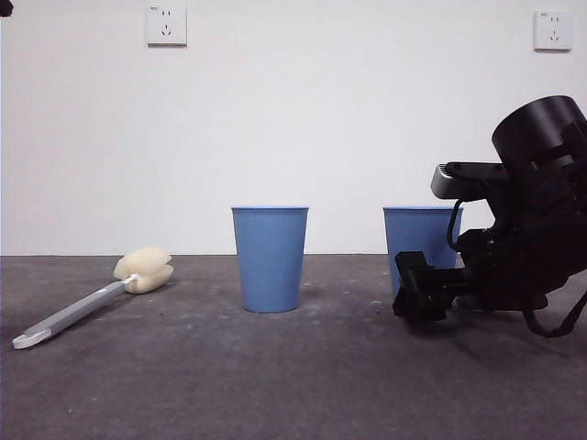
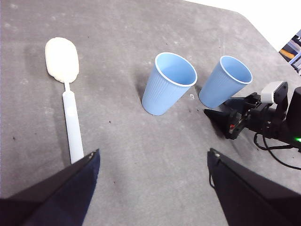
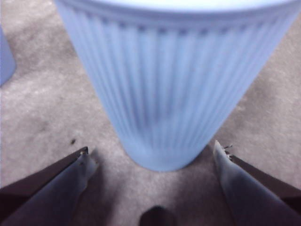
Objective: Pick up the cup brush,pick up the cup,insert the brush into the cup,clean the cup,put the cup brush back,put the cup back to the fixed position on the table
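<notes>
**Right gripper low at the right-hand cup, jaws spread; brush untouched**

The right gripper (image 1: 420, 293) sits low over the table (image 1: 293, 385), reaching in from the right side of the front view. Its jaws are spread wide and level with the base of the cup (image 3: 171, 89). The right wrist view shows the jaws on either side of the cup's foot, not touching it. In the front view the arm's dark body covers part of this cup on its right.

The left gripper (image 2: 153, 162) is held high above the table, looking down. Its jaws are spread and hold nothing.

The second cup (image 1: 270, 258) stands upright near the table's middle, well apart from the first, with nothing around it. In the left wrist view, both cups show pale blue interiors with nothing in them.

The cup brush (image 1: 92, 298) lies flat on the table at the left, well apart from both cups. Its sponge head points toward the back wall and its white tip toward the front. Two wall sockets (image 1: 166, 25) are on the wall behind.
</notes>
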`<state>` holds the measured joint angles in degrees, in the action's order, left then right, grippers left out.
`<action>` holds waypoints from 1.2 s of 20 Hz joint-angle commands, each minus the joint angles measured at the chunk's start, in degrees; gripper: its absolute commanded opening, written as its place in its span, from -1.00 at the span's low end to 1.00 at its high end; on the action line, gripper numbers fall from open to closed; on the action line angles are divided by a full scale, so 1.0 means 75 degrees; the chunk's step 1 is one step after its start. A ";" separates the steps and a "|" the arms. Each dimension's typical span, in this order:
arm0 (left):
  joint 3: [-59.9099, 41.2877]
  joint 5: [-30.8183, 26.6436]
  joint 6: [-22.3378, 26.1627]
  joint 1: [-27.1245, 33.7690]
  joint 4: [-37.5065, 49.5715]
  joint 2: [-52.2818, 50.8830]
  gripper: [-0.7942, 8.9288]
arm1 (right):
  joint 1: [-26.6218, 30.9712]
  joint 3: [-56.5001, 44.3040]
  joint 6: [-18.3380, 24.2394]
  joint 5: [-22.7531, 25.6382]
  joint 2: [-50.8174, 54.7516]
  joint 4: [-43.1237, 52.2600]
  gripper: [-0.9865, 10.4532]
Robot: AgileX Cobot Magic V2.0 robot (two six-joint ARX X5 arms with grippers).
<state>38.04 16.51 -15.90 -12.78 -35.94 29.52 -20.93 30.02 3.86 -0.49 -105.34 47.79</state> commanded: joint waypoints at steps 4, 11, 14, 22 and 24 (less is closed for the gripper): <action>-0.0058 0.0000 0.0137 0.0012 0.0044 0.0003 -0.05 | -0.0017 -0.0344 -0.0114 -0.0026 0.1102 -0.1227 -0.04; -0.0058 0.0233 0.0137 0.0012 -0.0181 0.0041 -0.05 | -0.0600 -0.0516 -0.0764 -0.0746 0.5397 -0.5936 -0.07; -0.0058 0.0697 0.0134 0.0012 -0.0323 0.0111 -0.06 | -0.0810 0.0009 -0.0947 -0.1116 0.7198 -0.8501 -0.25; -0.0058 0.1087 0.0134 0.0012 -0.0592 0.0289 -0.66 | -0.0813 0.2183 -0.0854 -0.1224 0.9157 -1.3309 -0.84; -0.0058 0.1221 0.0149 0.0012 -0.0592 0.0300 -0.85 | -0.0813 0.2544 -0.0822 -0.1224 0.9183 -1.4003 -0.85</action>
<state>38.04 25.39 -15.57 -12.78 -40.47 31.79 -26.98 49.25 -2.35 -9.45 -36.49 -57.19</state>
